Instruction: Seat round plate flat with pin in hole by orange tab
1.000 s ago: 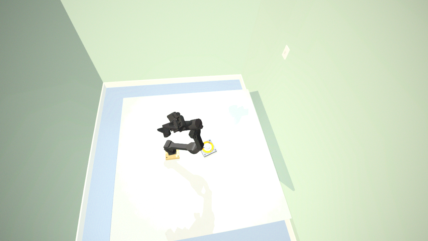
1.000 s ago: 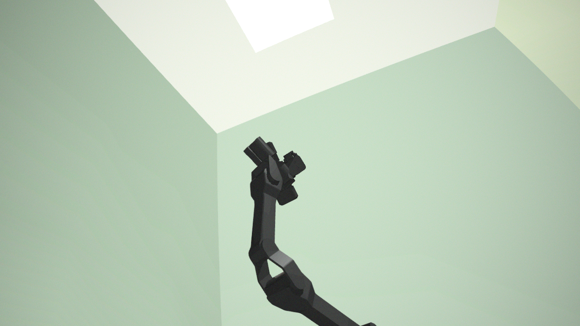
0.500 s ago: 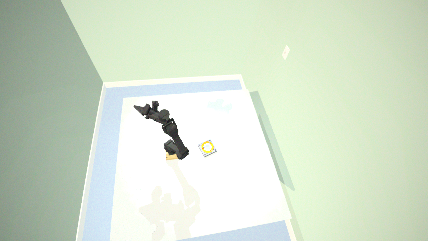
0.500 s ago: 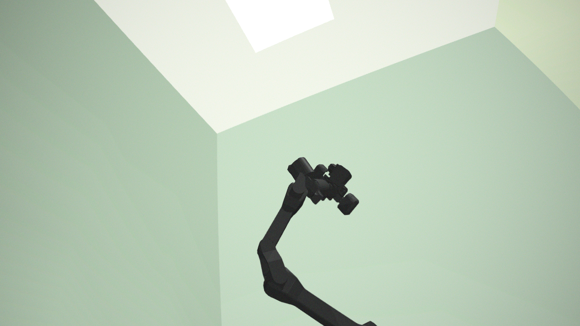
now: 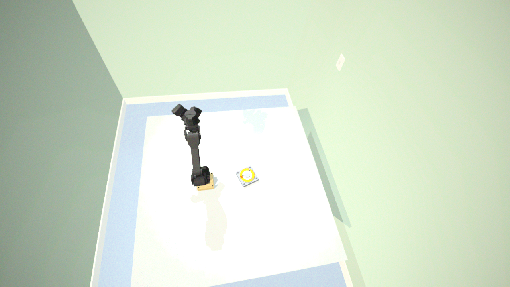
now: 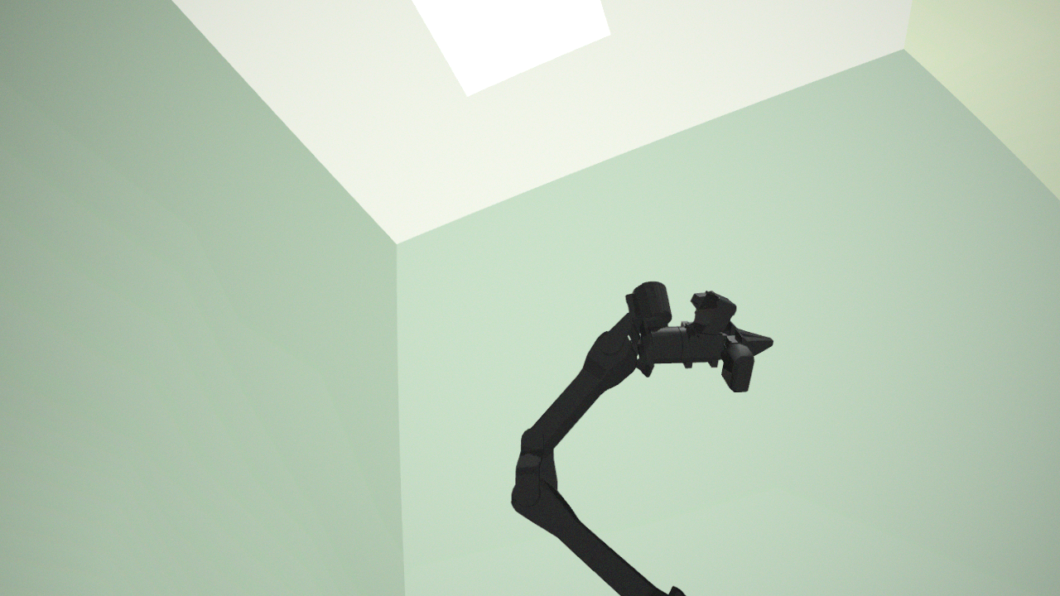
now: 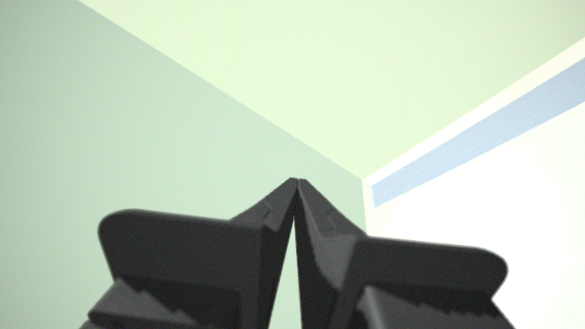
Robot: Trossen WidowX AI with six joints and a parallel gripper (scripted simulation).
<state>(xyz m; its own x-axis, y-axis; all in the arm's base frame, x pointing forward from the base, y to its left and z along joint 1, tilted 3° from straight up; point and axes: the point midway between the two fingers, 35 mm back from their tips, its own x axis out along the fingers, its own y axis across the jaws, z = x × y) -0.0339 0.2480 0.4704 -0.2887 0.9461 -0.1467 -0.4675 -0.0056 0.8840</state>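
The jaws are pressed together with nothing between them, up high and far from the round plate (image 5: pixel 246 174). The yellow plate sits on its grey base (image 5: pixel 253 181) on the white desk (image 5: pixel 271 221), at 3 o'clock from the arm's foot (image 5: pixel 206 185).

Arm (image 6: pixel 563 415) raised, elbow bent; gripper (image 7: pixel 297 183) closed, empty.

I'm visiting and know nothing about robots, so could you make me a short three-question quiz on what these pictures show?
1. True or false: the gripper has its fingertips pressed together with nothing between them.
2. Which colour is the round plate on the square base? A red, B yellow, C blue.
3. Fill in: the arm stands ____ the plate, not over it.

Key: 1 true. 2 B. 3 beside; it rises from its wooden mount and leans away towards the far corner, touching no part of the plate.
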